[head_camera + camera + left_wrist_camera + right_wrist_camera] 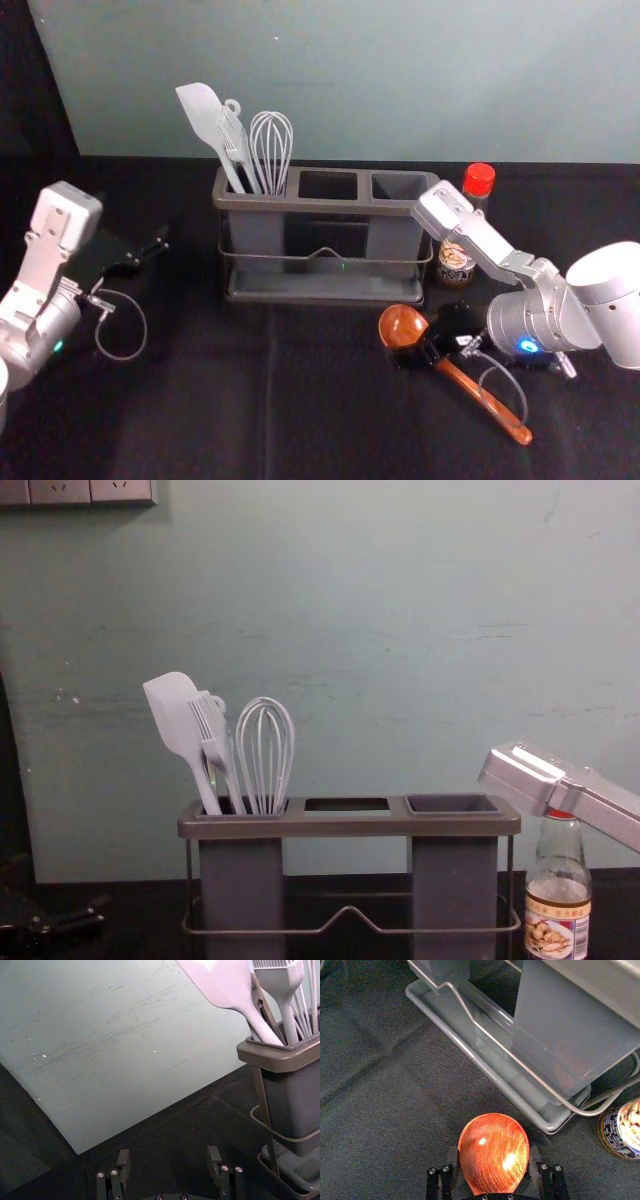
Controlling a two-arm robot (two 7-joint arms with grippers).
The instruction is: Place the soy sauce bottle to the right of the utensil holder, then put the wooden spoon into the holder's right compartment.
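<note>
The wooden spoon (478, 388) lies on the dark cloth in front of the holder (330, 296), its handle slanting toward the front right. Over the spoon's neck is my right gripper (418, 350). In the right wrist view, the fingers of my right gripper (494, 1165) stand wide apart on either side of the spoon's bowl (493, 1152); whether they touch it I cannot tell. The soy sauce bottle (456, 262) stands upright close to the holder's right side, partly behind my right arm. My left gripper (152, 256) idles left of the holder, open and empty in the left wrist view (169, 1170).
A white spatula (178, 715), a brush (216, 742) and a whisk (265, 755) stand in the holder's left compartment. Its middle opening (328, 185) and right compartment (400, 185) hold no utensils. Behind rises a pale green wall (350, 80).
</note>
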